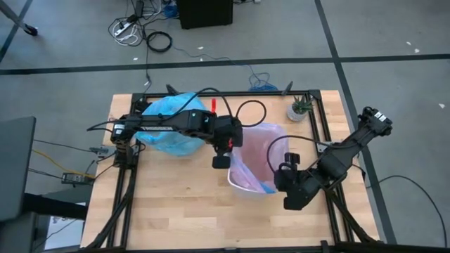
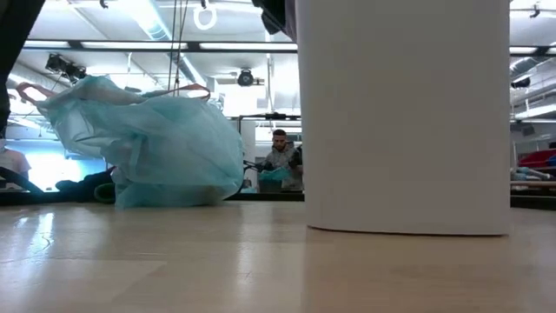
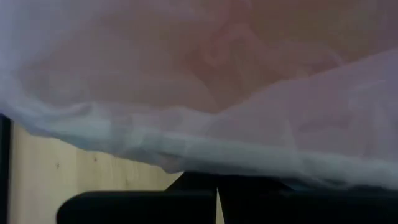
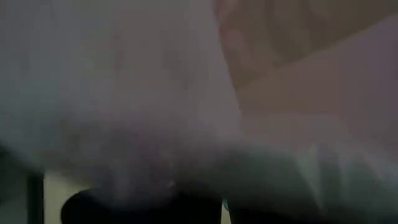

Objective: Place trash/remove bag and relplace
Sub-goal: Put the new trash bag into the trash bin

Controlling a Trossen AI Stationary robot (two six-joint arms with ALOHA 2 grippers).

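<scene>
The removed light-blue bag lies behind-left of the bin, whose pink liner both pinched grippers, left and right, seemingly grasp at opposite rims; fitting underway, next stretch it down evenly.

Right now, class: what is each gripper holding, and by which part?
Both are shut at the rim of the pink bag lining the bin: left gripper on its left edge, right gripper on its right. An actual pinch cannot be confirmed.
</scene>
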